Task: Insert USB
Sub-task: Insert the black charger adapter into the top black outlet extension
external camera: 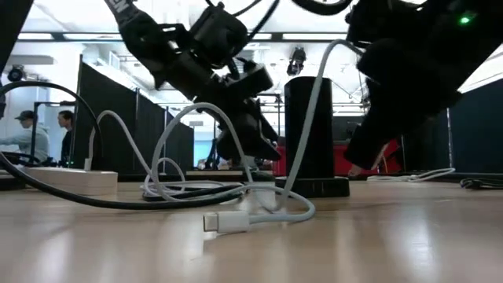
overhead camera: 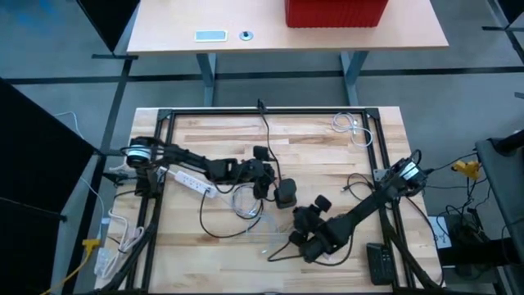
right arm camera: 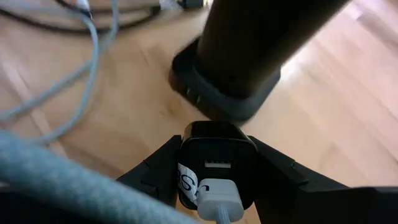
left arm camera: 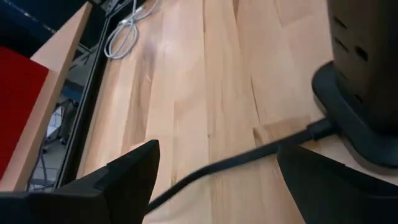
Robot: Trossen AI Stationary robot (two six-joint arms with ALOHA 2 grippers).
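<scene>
A black power tower [overhead camera: 286, 195] stands upright on the wooden table [overhead camera: 327, 156], and its black cord [left arm camera: 236, 163] runs off along the wood. My left gripper [left arm camera: 217, 155] hovers open just left of the tower, one finger on either side of that cord without touching it. My right gripper [right arm camera: 214, 149], near-right of the tower, is shut on a small black adapter block [right arm camera: 217, 158] with a white USB plug [right arm camera: 217, 196] in it. The white cable [external camera: 306, 118] loops down to the table. Its free plug end [external camera: 224, 222] lies flat on the wood. My right gripper pinches the black adapter block by two opposite sides [right arm camera: 186, 155], one finger on each. The fingers slant down from the table's near right toward the tower's base [right arm camera: 224, 93]. The block is held clear of the wood, and the white plug and cable leave it toward the wrist.
A white power strip [overhead camera: 192, 182] lies at the left with dark cords looped around it. A coiled white cable [overhead camera: 350, 127] sits at the far right, a black flat device [overhead camera: 381, 262] at the near right. A black frame [overhead camera: 270, 111] borders the table. People stand in the room beyond [external camera: 27, 134].
</scene>
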